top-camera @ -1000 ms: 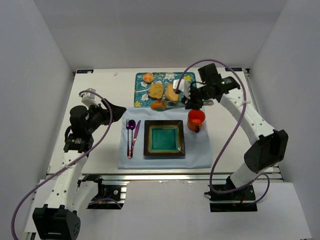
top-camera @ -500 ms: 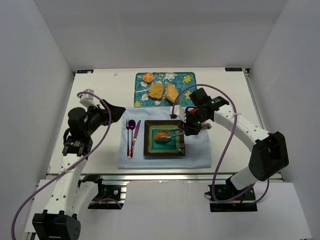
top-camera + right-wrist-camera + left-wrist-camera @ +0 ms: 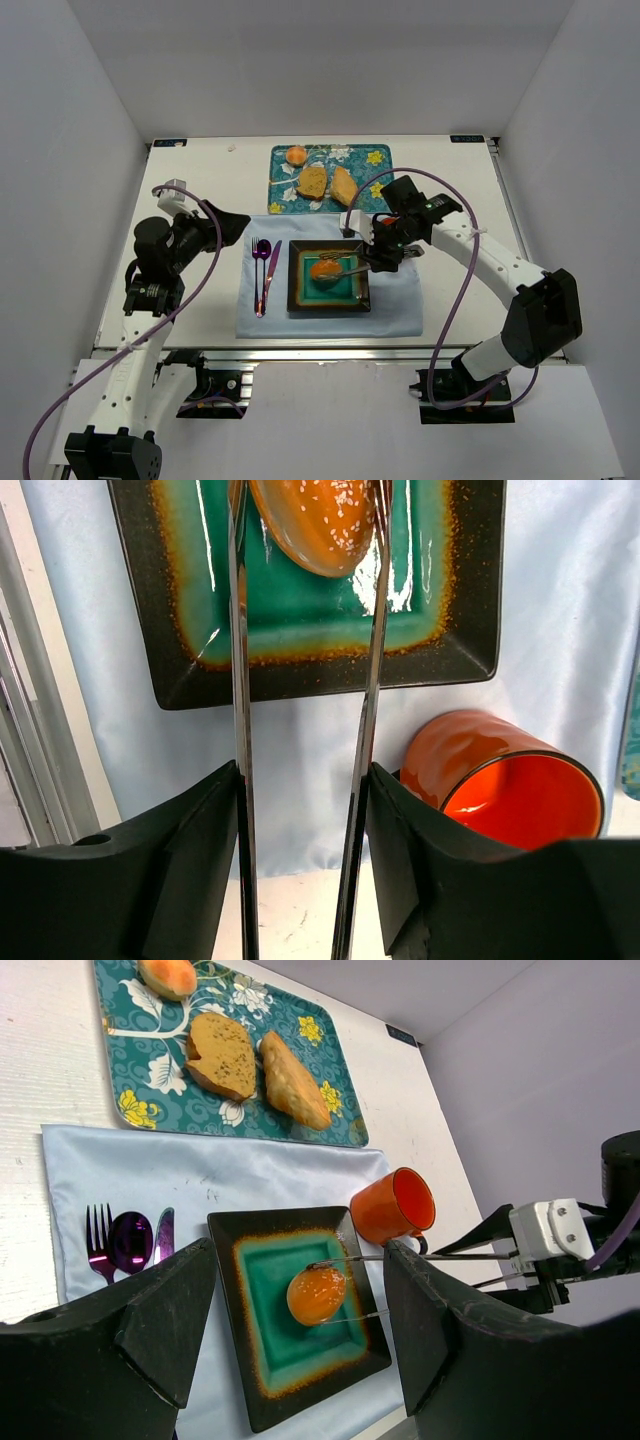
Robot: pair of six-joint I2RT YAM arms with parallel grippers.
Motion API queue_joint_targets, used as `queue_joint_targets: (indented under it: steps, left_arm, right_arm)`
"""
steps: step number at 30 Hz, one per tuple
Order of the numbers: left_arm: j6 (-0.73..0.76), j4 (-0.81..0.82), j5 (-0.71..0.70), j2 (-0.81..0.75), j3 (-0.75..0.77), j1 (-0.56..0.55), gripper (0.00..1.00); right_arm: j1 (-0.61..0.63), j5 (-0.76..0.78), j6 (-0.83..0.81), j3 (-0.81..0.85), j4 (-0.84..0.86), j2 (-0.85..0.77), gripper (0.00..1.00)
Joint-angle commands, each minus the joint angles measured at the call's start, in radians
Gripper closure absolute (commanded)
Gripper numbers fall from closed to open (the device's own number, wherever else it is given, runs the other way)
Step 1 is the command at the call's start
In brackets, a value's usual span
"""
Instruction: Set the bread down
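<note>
The bread [image 3: 325, 269] is a glossy orange-brown seeded bun at the middle of the square teal plate [image 3: 297, 300]. It also shows in the left wrist view [image 3: 316, 1295] and the right wrist view [image 3: 315, 525]. My right gripper [image 3: 383, 255] [image 3: 300, 780] is easing open on metal tongs [image 3: 350, 262] [image 3: 240, 680], whose two arms lie along both sides of the bun. The bun rests on the plate. My left gripper [image 3: 232, 222] [image 3: 300, 1255] is open and empty, left of the cloth.
An orange mug [image 3: 395, 1205] [image 3: 500, 780] stands right of the plate, under my right arm. A patterned tray [image 3: 375, 157] at the back holds a brown slice [image 3: 312, 182], another piece [image 3: 343, 185] and a peach bun [image 3: 296, 155]. Purple cutlery [image 3: 262, 270] lies on the blue cloth [image 3: 330, 320].
My right arm carried the bun in the tongs from the tray's near edge down to the middle of the plate. The left arm stayed about where it was.
</note>
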Motion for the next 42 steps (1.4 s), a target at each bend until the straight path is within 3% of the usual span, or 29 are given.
queue_joint_targets:
  steps: [1,16,29,35,42]
  left_arm:
    - [0.010,-0.011,-0.014,-0.018,0.001,0.001,0.23]
    - [0.009,-0.026,-0.018,-0.038,0.001,0.002,0.23]
    - [0.009,-0.012,-0.013,-0.021,0.012,0.002,0.23]
    - [0.009,-0.003,-0.007,-0.010,0.015,0.002,0.23]
    - [0.009,0.005,-0.001,-0.002,0.018,0.001,0.23]
  right_arm:
    - [0.006,-0.017,-0.014,0.001,0.000,-0.055,0.44]
    - [0.005,-0.043,-0.042,-0.020,-0.033,-0.087,0.40]
    - [-0.006,-0.141,0.041,0.107,-0.021,-0.087,0.46]
    - [-0.087,-0.200,0.163,0.162,0.026,-0.056,0.53]
    - [-0.274,-0.259,0.344,0.239,0.126,0.005,0.67]
